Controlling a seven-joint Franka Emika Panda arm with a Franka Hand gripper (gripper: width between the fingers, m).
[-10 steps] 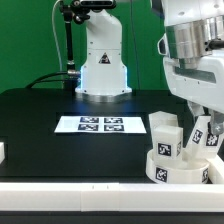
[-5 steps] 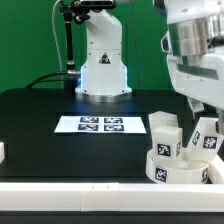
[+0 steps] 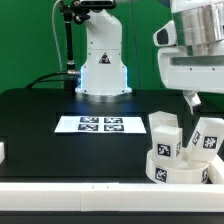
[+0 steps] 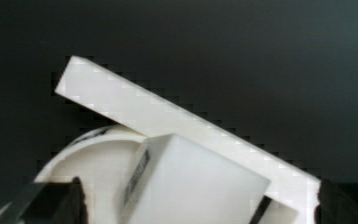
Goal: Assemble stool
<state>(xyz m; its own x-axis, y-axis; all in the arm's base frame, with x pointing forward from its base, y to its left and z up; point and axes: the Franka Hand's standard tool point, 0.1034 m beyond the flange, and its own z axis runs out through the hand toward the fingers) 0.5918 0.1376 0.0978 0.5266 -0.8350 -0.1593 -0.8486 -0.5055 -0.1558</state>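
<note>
Looking at the exterior view, a lot is cut off here: the white Franka arm's wrist housing [image 3: 197, 45] runs out of the top corner on the exterior view's right, and only one light grey fingertip [image 3: 193, 99] pokes out below it. The other finger isn't visible, but the two-finger gripper [image 3: 195, 101] is spread. That visible tip hangs in the air above the parts and touches nothing, as far as I can see.

The round white plastic stool seat [image 3: 178, 166] sits at the near edge of the black table [image 3: 60, 145], on the exterior view's right. Three short white block legs stand in it, with black-and-white tags: one leg [image 3: 165, 137] at the back, one nearer the middle, the third leaning at the frame edge. The flat white marker board [image 3: 100, 124] lies well apart, mid-table.

The wrist view is tight and murky: a curved bit of seat rim [image 4: 91, 160], a white block [image 4: 208, 178] up close, and a long white edge behind it that I can't identify.
</note>
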